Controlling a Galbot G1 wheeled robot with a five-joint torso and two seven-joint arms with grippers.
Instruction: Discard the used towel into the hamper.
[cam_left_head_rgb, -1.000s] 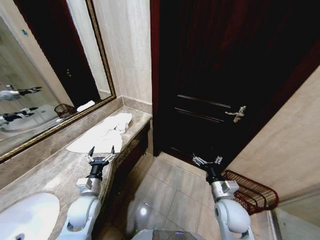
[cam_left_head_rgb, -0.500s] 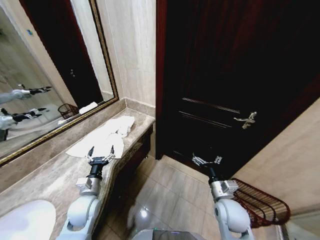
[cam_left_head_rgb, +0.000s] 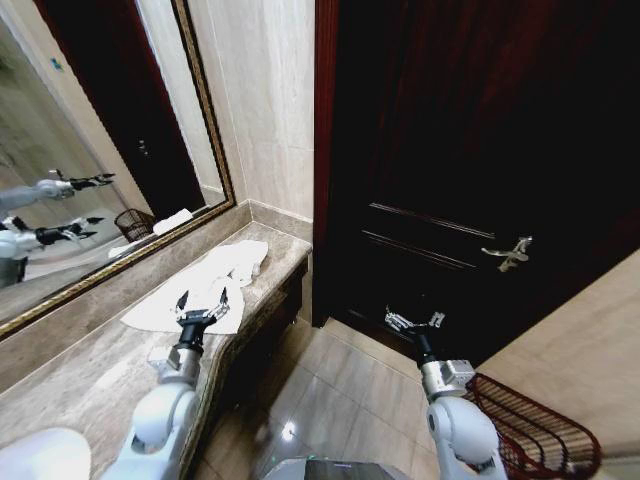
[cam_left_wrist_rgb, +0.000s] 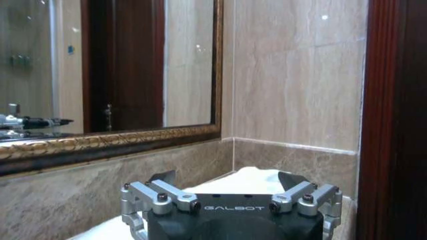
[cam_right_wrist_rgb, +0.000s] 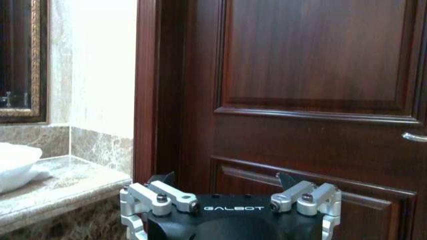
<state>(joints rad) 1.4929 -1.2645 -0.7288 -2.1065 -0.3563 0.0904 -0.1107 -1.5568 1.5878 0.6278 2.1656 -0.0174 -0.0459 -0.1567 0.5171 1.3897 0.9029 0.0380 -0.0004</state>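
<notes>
Marble counter holds a white towel at 10 o'clock under the spread-fingered left gripper, the right gripper equally spread, hamper at 4 o'clock.

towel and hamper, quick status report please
Left gripper open over the white towel on the marble counter. Right gripper open, empty, before the door. Hamper on floor, unobstructed.

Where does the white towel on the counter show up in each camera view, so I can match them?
Head view: towel on the marble counter, just beyond the left gripper.
Left wrist view: towel behind the gripper.
Right wrist view: towel at the edge.
Shared landmark: gold-framed mirror.
</notes>
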